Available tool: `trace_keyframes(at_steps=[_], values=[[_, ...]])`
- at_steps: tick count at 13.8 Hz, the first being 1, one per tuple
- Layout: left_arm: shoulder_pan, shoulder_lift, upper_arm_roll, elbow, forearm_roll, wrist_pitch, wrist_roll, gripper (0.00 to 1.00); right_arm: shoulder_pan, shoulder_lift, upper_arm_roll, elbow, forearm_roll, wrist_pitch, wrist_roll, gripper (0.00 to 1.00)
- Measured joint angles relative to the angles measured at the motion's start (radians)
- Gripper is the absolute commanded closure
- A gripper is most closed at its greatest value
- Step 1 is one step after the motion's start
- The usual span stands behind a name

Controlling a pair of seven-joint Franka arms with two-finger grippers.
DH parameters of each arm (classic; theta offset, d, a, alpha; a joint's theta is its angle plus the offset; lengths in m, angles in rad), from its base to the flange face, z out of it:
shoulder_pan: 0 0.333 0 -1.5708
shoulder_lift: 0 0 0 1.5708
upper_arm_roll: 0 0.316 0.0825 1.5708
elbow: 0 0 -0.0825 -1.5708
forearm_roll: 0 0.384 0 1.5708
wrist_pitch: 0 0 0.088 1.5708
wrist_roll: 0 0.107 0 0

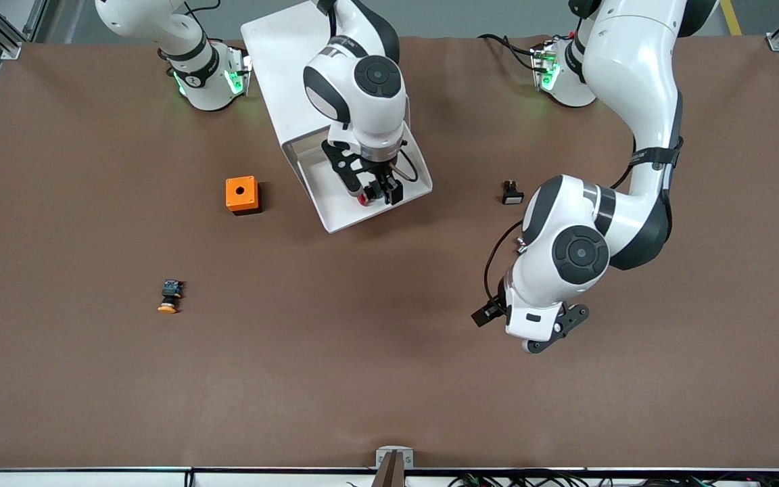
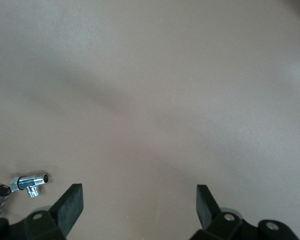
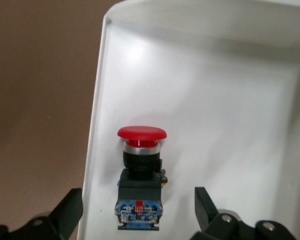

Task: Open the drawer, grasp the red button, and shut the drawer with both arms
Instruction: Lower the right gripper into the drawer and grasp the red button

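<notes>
The white cabinet (image 1: 281, 61) lies near the robots' bases with its drawer (image 1: 335, 216) pulled out toward the front camera. The red-capped button (image 1: 362, 199) lies on its side in the drawer. My right gripper (image 1: 377, 195) is over the drawer, open. In the right wrist view the button (image 3: 141, 150) lies on the drawer floor (image 3: 230, 100), red cap away from the wrist, and my right gripper (image 3: 138, 205) has a finger on each side of its blue-grey rear end without touching it. My left gripper (image 2: 140, 197) is open and empty over bare table, toward the left arm's end (image 1: 552, 331).
An orange cube (image 1: 242, 195) with a round hole sits beside the drawer toward the right arm's end. A yellow-orange-capped button (image 1: 170, 295) lies nearer the front camera. A small black-and-white part (image 1: 512, 193) lies near the left arm. A metal fitting (image 2: 31, 182) shows by the left gripper.
</notes>
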State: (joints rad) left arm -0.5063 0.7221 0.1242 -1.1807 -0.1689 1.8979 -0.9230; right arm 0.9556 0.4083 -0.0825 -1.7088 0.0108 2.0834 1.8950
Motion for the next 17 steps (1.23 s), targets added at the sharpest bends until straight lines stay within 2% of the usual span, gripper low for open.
trace_keyframes(at_steps=[2,6,9,10,12,16,17], values=[[0.000,0.000,0.000,0.000,0.000,0.000,0.000,0.01,0.000,0.000,0.000,0.002,0.000,0.000,0.001,0.09],[-0.001,0.000,0.000,0.000,0.000,0.000,0.000,0.01,0.003,0.007,0.000,0.002,0.000,0.000,0.001,0.10],[-0.003,0.000,0.000,0.000,0.000,0.000,0.000,0.01,0.005,0.015,0.000,0.002,0.000,0.000,0.001,0.22],[-0.003,0.000,0.000,0.000,0.000,0.000,0.000,0.01,0.006,0.016,0.000,0.003,0.000,0.000,0.001,0.30],[-0.003,0.000,0.000,0.000,0.000,0.000,0.000,0.01,0.006,0.016,0.000,0.003,0.000,0.000,0.001,0.39],[-0.003,0.000,0.000,-0.001,0.000,0.000,0.000,0.01,0.006,0.016,0.000,0.003,0.000,0.000,0.001,0.93],[-0.004,0.000,0.000,-0.001,0.000,0.000,0.000,0.01,0.006,0.016,0.000,0.004,0.000,0.000,0.001,0.98]])
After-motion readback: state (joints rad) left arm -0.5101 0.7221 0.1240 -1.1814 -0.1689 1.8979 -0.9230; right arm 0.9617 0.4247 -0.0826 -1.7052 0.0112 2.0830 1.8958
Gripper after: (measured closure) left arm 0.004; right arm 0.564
